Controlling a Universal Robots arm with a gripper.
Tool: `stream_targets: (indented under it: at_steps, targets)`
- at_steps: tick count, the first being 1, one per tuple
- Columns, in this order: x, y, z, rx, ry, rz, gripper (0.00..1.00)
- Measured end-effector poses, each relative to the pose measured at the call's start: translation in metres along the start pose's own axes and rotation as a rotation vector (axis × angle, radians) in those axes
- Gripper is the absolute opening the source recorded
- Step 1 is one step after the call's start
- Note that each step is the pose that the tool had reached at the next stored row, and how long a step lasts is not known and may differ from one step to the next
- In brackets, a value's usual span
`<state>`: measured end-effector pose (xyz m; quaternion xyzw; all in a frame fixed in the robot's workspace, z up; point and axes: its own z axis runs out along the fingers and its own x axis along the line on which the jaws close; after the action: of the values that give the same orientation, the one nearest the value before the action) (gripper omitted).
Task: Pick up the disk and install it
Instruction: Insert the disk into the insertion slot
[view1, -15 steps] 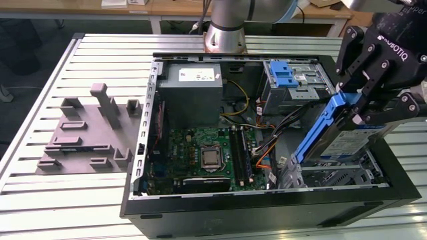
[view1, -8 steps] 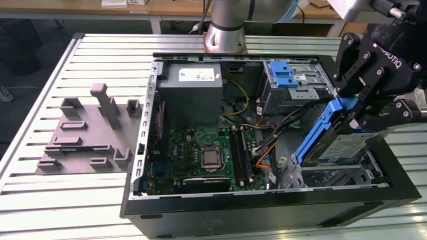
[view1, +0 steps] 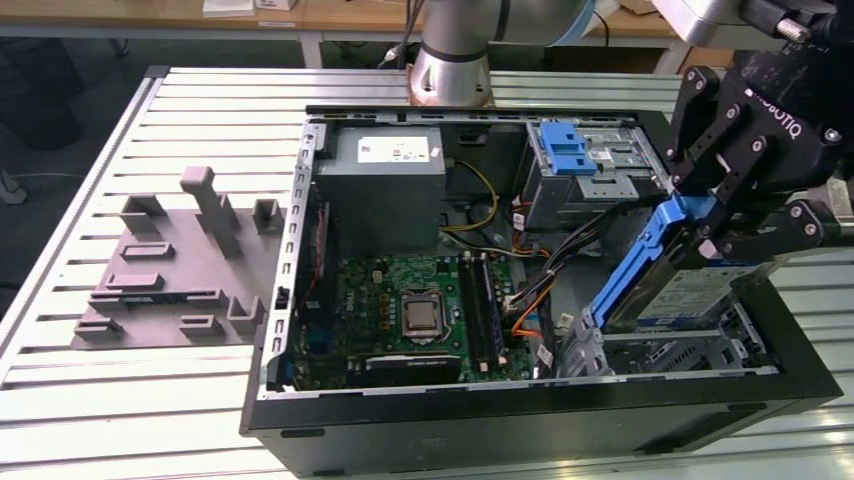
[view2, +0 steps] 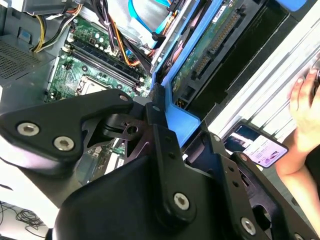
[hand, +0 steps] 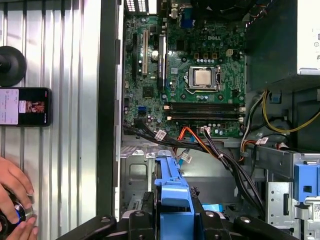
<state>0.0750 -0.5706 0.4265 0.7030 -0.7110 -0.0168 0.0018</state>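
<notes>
Disk (view1: 667, 285) is tilting steeply at the right of the exterior view, its long axis running from upper right down to lower left into the open computer case (view1: 534, 410). Gripper (view1: 747, 215) fingers (view1: 787, 225) are clamping its blue bracket at the upper end, above the drive bay.

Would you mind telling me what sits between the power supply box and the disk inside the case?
In the exterior view, loose cables run between the power supply box and the disk, which the hand holds tilted at the bay.
</notes>
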Motion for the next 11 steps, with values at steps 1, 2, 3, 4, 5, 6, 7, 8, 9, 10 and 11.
stream_targets:
  at_steps: [1,2,3,4,5,6,7,8,9,10,11]
  targets:
    - [0.0,0.0,0.0004,0.0,-0.0003,0.0,0.38]
    - [0.0,0.0,0.0014,-0.0001,-0.0004,0.0,0.38]
    - [0.0001,0.0,0.0033,-0.0001,-0.0009,0.0,0.44]
    - [0.0001,-0.0001,0.005,-0.0001,-0.0006,0.0,0.44]
    - [0.0002,-0.0002,0.0067,-0.0001,-0.0002,0.0,0.44]
    - [0.0003,-0.0002,0.0085,-0.0001,-0.0001,0.0,0.44]
    - [0.0003,-0.0003,0.0103,-0.0001,-0.0002,0.0,0.44]
    - [0.0004,-0.0003,0.0121,-0.0001,-0.0003,0.0,0.44]
    - [0.0004,-0.0004,0.0139,-0.0001,-0.0002,0.0,0.43]
    - [0.0005,-0.0004,0.0157,-0.0001,-0.0003,0.0,0.43]
    - [0.0006,-0.0005,0.0177,-0.0001,-0.0002,0.0,0.36]
